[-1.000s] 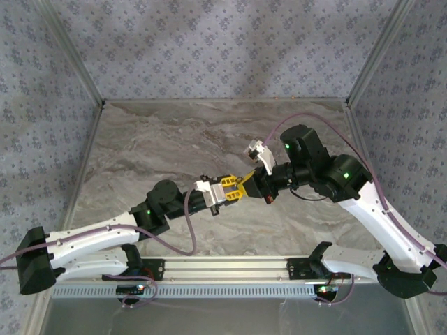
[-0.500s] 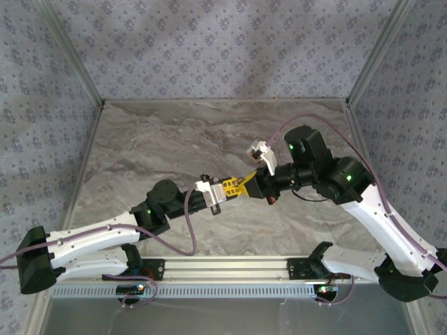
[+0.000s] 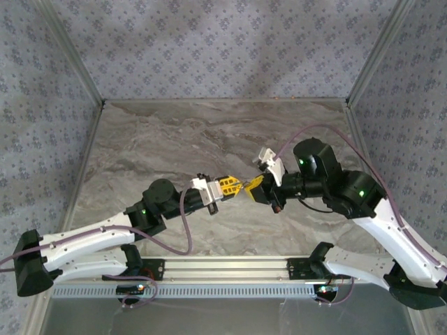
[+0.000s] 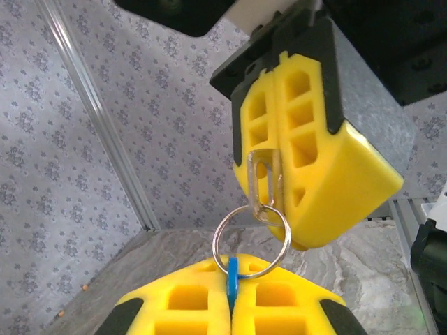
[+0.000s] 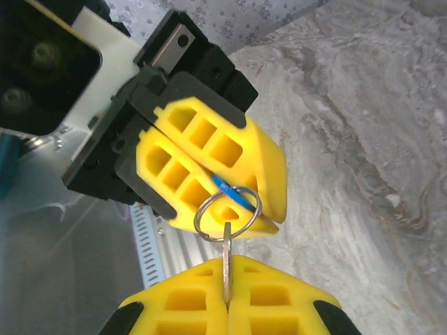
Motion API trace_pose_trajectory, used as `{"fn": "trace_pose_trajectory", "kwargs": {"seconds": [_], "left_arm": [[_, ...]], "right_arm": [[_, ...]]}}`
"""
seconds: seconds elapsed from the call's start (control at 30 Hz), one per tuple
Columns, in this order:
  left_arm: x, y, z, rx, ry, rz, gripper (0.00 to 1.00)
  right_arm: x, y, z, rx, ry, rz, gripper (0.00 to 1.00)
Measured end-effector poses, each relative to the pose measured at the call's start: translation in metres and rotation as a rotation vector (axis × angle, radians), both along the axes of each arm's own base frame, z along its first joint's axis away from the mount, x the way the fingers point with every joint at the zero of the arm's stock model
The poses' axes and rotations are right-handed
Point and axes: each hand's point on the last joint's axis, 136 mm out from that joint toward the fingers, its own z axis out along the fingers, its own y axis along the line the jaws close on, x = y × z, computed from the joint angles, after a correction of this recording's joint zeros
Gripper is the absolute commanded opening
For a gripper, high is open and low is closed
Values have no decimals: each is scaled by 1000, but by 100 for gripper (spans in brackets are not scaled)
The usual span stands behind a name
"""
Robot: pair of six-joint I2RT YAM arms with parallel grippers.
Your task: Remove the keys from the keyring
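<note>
The left gripper (image 3: 232,187) and right gripper (image 3: 253,183) are met tip to tip above the middle of the table (image 3: 174,139). The left jaws are closed on the blue key (image 4: 231,276), which is pinched edge-on with only its top end exposed. The ring (image 4: 251,239) is hooked to that end and is stretched between the grippers. The right jaws are clamped on a thin metal loop (image 4: 262,183) linked to the ring.

Keyring (image 4: 214,242): I count one.
Blue key (image 4: 232,289): I see one, on the keyring.
Metal loop (image 4: 264,183): one, threaded on the keyring.
Grippers: I count two, left gripper (image 3: 232,186) and right gripper (image 3: 254,183), either side of the keyring.
</note>
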Motion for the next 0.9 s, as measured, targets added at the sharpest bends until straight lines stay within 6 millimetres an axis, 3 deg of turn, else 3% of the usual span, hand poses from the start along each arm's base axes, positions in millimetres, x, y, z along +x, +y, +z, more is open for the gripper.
{"fn": "trace_pose_trajectory", "kwargs": {"seconds": [0.43,0.9], "left_arm": [[-4,1,7,-48,112,-55,0],[-5,12,13,-136,245,-140,0]], "right_arm": [[5,-2,4,25,-155,-40,0],[8,10,11,76,-278,-40,0]]}}
